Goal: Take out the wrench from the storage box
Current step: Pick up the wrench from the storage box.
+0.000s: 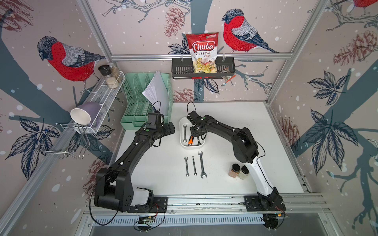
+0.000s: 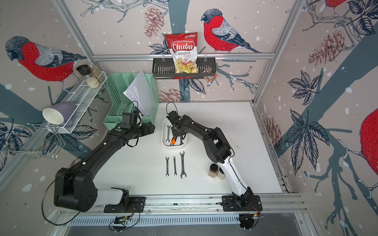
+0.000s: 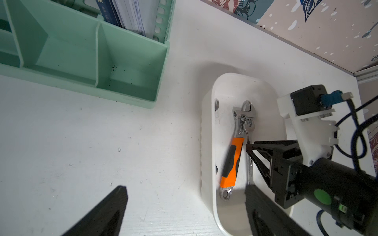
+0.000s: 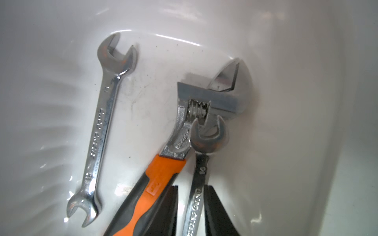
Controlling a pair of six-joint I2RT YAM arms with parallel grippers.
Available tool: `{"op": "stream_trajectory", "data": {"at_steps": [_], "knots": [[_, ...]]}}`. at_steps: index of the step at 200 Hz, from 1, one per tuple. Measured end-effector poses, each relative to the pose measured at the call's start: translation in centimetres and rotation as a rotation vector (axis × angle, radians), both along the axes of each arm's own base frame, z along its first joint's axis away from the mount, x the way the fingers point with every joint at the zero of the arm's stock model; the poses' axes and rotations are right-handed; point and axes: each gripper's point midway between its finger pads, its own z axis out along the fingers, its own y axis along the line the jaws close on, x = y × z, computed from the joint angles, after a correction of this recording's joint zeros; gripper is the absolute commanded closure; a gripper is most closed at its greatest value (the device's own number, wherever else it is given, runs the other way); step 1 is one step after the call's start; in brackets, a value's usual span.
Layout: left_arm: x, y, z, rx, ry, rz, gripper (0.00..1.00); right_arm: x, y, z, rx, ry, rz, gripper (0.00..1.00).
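Pinch from the right gripper (image 4: pixel 192 187) closes on the slim wrench (image 4: pixel 199 169) at the storage box's (image 1: pixel 180 132) four o'clock, presumably for lifting out; left gripper (image 3: pixel 185 188) waits wide, empty, at nine o'clock.

Both top views are lit brightly and evenly from overhead, and only soft shadows are thrown on the white tabletop (image 1: pixel 245 114). Wide-angle stretching is seen toward the picture edges. In the right wrist view, glare streaks are seen on the storage box (image 4: pixel 173 39) wall, its sides are blurred, and the slim wrench (image 4: pixel 199 175) is sharply rendered.
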Motion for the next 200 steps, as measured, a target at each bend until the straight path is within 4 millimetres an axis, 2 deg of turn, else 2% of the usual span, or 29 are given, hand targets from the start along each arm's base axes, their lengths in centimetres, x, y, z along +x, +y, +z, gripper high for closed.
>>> {"op": "stream_trajectory", "data": {"at_steps": [36, 108, 200], "knots": [[0.0, 0.0, 0.0, -0.009, 0.001, -0.003, 0.07, 0.2, 0.2, -0.5, -0.049, -0.012, -0.002, 0.70], [-0.1, 0.0, 0.2, -0.015, -0.002, -0.004, 0.06, 0.1, -0.1, -0.1, -0.131, -0.052, -0.009, 0.70], [-0.2, 0.0, 0.7, -0.020, -0.017, -0.006, 0.06, 0.2, -0.5, -1.9, -0.203, -0.032, -0.013, 0.67]]}}
